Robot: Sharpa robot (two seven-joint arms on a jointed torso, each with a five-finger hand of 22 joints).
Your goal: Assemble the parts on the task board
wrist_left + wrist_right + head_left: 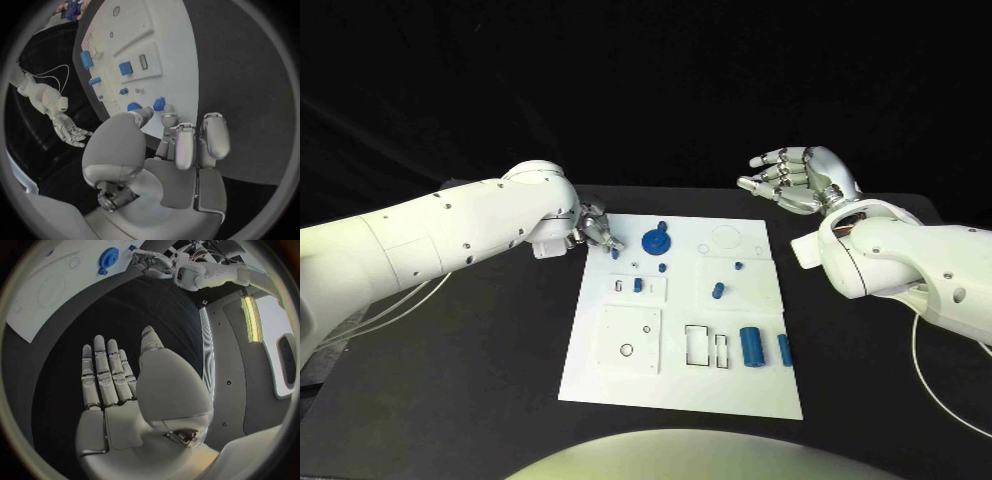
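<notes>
Left hand, fingers part open near a small blue peg at the board's far-left corner, should likely lift it straight, while the right hand hovers spread, holding nothing.

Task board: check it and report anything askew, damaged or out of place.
Nothing stands out. The task board lies flat on the table, undamaged as far as the head view shows. The blue parts sit on it, none off on the table. The left hand is at its far corner; the right hand hovers open beyond it.

board left edge: left hand crowds blue gear
right side: bare table, probably passable
</notes>
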